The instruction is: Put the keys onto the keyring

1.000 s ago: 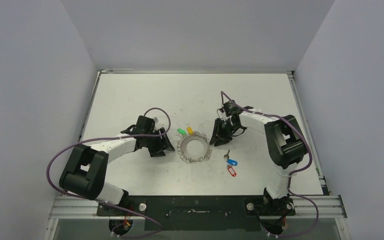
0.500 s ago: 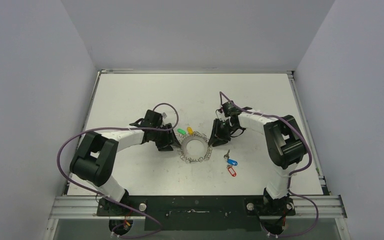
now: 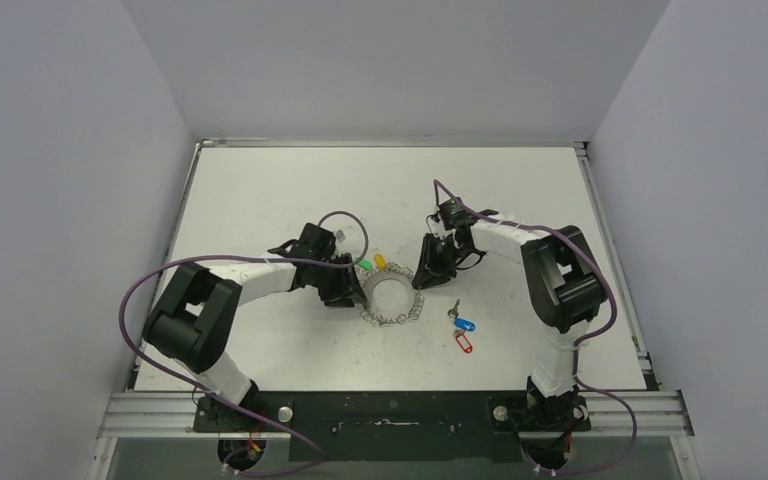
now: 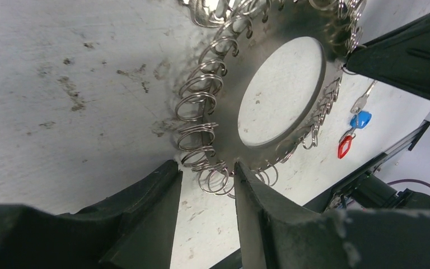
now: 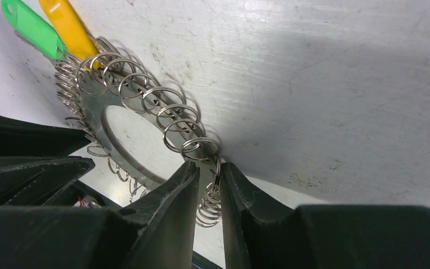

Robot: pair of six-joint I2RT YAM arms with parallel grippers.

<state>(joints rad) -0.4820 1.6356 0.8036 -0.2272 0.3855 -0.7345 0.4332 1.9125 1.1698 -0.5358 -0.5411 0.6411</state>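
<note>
A flat grey metal ring (image 4: 229,120) with curly wire loops round its edge lay on the scratched white worktop (image 3: 260,200). The left tool (image 4: 206,168) was open, its black fingers (image 4: 145,213) either side of some loops. The right tool (image 5: 210,166) was nearly closed round one loop; I could not tell if it pinched. Two small silver keys (image 3: 453,312), with a blue plastic tag (image 3: 467,324) and a red plastic tag (image 3: 465,343), lay near the ring, not touching it.

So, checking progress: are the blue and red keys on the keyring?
Off. The keys lie on the table beside the keyring, not touching it.
</note>
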